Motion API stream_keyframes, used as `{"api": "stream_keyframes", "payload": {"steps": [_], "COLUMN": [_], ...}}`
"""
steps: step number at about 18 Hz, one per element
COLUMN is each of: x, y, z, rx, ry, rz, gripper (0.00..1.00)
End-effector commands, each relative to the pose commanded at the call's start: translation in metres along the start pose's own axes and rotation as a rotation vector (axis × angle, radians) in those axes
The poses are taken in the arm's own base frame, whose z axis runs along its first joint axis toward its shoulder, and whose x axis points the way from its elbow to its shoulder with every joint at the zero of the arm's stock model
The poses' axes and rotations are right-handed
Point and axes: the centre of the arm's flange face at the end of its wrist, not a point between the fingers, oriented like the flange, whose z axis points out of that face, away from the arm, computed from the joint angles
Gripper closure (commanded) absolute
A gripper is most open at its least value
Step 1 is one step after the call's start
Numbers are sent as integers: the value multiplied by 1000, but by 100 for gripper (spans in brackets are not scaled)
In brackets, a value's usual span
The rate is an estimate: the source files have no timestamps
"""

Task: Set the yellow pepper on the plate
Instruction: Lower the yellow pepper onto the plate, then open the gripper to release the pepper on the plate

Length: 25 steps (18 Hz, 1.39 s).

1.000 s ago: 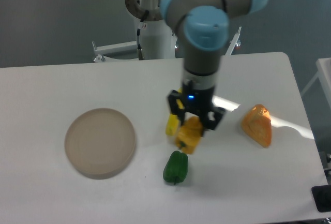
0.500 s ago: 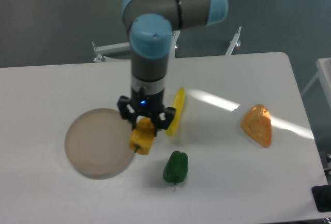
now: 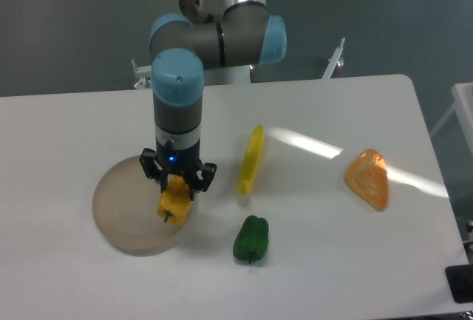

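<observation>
The yellow pepper point(image 3: 173, 205) is a small blocky golden piece with a dark stem pointing down. My gripper point(image 3: 177, 189) is shut on it from above. The pepper hangs over the right part of the plate point(image 3: 126, 205), a flat round tan disc at the table's left. I cannot tell whether the pepper touches the plate's surface.
A green pepper point(image 3: 251, 239) lies just right of the plate, near the front. A long slim yellow piece point(image 3: 251, 159) lies at the table's middle. An orange wedge point(image 3: 368, 178) sits at the right. The arm's base stands behind the table.
The arm has swung left with the yellow pepper, from beside the slim yellow piece at mid-table to above the plate's right part. The other pieces have stayed put.
</observation>
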Motion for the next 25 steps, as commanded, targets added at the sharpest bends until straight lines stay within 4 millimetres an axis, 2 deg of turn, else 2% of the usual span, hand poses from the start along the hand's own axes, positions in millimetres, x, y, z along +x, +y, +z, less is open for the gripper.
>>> {"api": "stream_keyframes", "payload": {"steps": [4, 8, 17, 25], "x": [16, 23, 38, 39], "y": [-4, -1, -4, -4], "z": [15, 33, 48, 51], "rx": [49, 33, 13, 10], "ry": [-22, -11, 5, 9], "rz": [92, 150, 170, 177], "gripper": [53, 53, 53, 53]}}
